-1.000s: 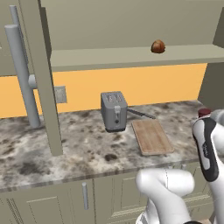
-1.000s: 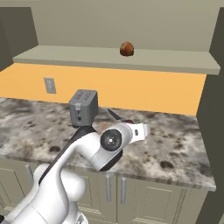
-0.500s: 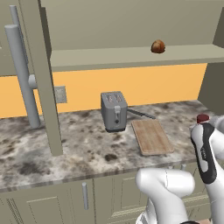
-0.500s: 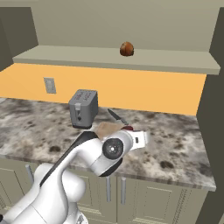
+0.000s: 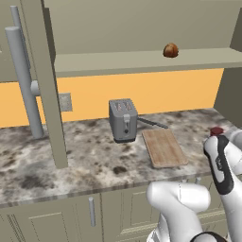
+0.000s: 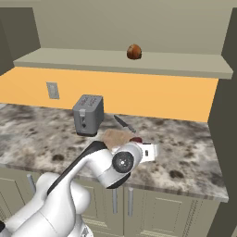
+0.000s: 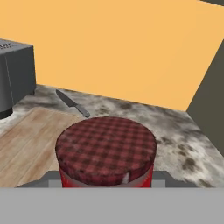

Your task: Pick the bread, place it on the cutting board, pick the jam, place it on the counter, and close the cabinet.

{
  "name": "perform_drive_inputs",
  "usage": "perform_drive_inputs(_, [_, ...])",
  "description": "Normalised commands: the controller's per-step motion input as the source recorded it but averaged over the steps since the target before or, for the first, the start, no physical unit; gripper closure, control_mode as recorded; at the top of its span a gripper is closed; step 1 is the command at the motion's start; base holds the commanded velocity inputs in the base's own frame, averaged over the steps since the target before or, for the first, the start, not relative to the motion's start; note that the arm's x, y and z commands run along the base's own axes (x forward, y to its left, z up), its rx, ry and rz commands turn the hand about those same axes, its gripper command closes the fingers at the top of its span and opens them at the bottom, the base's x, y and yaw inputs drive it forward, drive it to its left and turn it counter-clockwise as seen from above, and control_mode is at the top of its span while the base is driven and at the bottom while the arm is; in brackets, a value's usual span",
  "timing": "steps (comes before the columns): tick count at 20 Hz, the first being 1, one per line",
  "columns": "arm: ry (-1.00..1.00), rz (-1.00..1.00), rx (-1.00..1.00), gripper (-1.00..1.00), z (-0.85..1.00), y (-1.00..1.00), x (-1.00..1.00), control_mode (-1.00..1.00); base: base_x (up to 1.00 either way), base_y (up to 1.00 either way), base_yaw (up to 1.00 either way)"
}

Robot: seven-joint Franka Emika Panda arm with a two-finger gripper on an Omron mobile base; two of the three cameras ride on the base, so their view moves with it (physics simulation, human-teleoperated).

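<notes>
The jam (image 7: 106, 148), a red jar with a checked lid, sits between the fingers of my gripper (image 7: 106, 180), which is shut on it. It also shows as a small red jam (image 5: 217, 131) at the tip of the arm, low over the counter (image 5: 85, 160) just right of the cutting board (image 5: 163, 147). I cannot tell whether the jar touches the counter. The bread (image 5: 170, 50), a brown lump, lies on the shelf of the open cabinet (image 5: 47, 85), with its bar handle (image 5: 23, 80) at the left. From the right base, the bread (image 6: 134, 51) is up on the shelf, above the cutting board (image 6: 115, 137).
A grey toaster (image 5: 123, 119) stands left of the board, and a knife (image 5: 152, 124) lies behind it by the orange wall. The open door's edge stands over the counter's left part. A dark side wall (image 6: 227, 139) bounds the right end.
The arm has lowered a little toward the counter with the jam still in its grip. The bread, board and toaster have not moved.
</notes>
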Motion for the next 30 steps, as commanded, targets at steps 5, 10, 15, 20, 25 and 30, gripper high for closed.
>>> perform_drive_inputs(5, [0.01, 0.00, 0.00, 1.00, -0.22, 0.00, 0.18, -1.00, 0.00, 0.00, 0.00])
perform_drive_inputs(10, [0.05, 0.00, 0.00, 1.00, -0.18, 0.00, 0.08, -1.00, 0.00, 0.00, 0.00])
perform_drive_inputs(15, [0.02, 0.00, 0.00, 1.00, -0.22, 0.00, 0.11, -1.00, 0.00, 0.00, 0.00])
perform_drive_inputs(20, [0.00, 0.00, 0.00, 1.00, -0.24, 0.00, 0.17, -1.00, 0.00, 0.00, 0.00])
perform_drive_inputs(25, [0.00, 0.00, 0.00, 1.00, -0.21, 0.00, 0.25, -1.00, 0.00, 0.00, 0.00])
perform_drive_inputs(30, [0.00, 0.00, 0.00, 1.00, -0.20, 0.00, 0.25, -1.00, 0.00, 0.00, 0.00])
